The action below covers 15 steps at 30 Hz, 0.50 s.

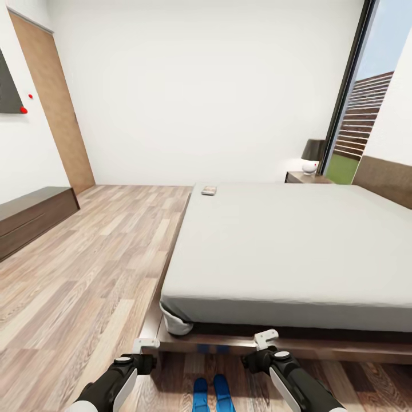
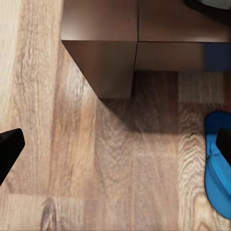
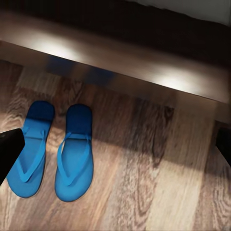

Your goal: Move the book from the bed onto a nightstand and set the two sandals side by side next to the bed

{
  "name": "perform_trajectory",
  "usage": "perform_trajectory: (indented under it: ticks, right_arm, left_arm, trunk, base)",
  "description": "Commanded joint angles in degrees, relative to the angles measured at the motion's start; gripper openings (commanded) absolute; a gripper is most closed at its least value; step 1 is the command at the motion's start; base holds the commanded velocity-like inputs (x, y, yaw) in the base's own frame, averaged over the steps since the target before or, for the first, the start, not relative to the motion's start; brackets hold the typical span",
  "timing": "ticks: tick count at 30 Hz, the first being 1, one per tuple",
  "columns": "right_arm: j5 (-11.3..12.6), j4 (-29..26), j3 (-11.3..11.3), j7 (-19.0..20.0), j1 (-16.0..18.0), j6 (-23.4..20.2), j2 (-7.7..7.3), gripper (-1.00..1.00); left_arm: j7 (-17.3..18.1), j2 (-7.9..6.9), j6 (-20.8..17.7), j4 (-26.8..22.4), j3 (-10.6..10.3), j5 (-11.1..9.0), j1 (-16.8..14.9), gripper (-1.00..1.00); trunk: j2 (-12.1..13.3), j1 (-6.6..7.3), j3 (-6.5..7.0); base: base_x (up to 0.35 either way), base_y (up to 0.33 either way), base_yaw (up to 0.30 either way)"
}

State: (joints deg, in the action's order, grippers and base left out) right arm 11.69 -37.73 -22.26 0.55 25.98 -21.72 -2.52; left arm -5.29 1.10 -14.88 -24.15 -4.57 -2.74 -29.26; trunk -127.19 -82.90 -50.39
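Observation:
Two blue sandals [image 3: 31, 149] [image 3: 74, 154] lie side by side on the wood floor, heels toward the bed's dark frame [image 3: 120, 57]; the head view shows them at the near side of the bed [image 1: 212, 395]. The book [image 1: 209, 190] rests on the far left corner of the white mattress [image 1: 286, 246]. A nightstand [image 1: 306, 178] stands beyond the bed by the window. My left gripper [image 1: 146, 345] hangs open near the bed frame's corner [image 2: 101, 62], with one sandal [image 2: 219, 168] beside it. My right gripper [image 1: 266, 339] is open above the floor just right of the sandals.
A lamp [image 1: 312, 155] sits on the nightstand. A long dark TV cabinet [image 1: 34, 214] runs along the left wall, with a brown door [image 1: 57, 103] behind it. Wood floor [image 1: 103, 269] stretches left of the bed. A bunched white sheet corner [image 1: 174, 323] hangs at the mattress corner.

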Motion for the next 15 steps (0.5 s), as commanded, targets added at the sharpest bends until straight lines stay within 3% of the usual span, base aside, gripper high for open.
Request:
perform_trajectory:
  ticks: [1,15]
  right_arm:
    - [0.4,-0.1,-0.3,-0.1,0.0,-0.3,-0.05,1.0]
    - [0.3,-0.1,-0.3,-0.1,0.0,-0.3,-0.02,1.0]
  left_arm:
    - [-0.4,-0.04,-0.3,-0.1,-0.4,-0.3,0.0,1.0]
    - [-0.4,-0.04,-0.2,-0.1,-0.4,-0.2,0.0,1.0]
  trunk:
    - [0.4,0.24,0.13]
    - [6.0,3.31,2.64]
  base:
    - [0.0,0.0,0.0]
    - [0.0,0.0,0.0]
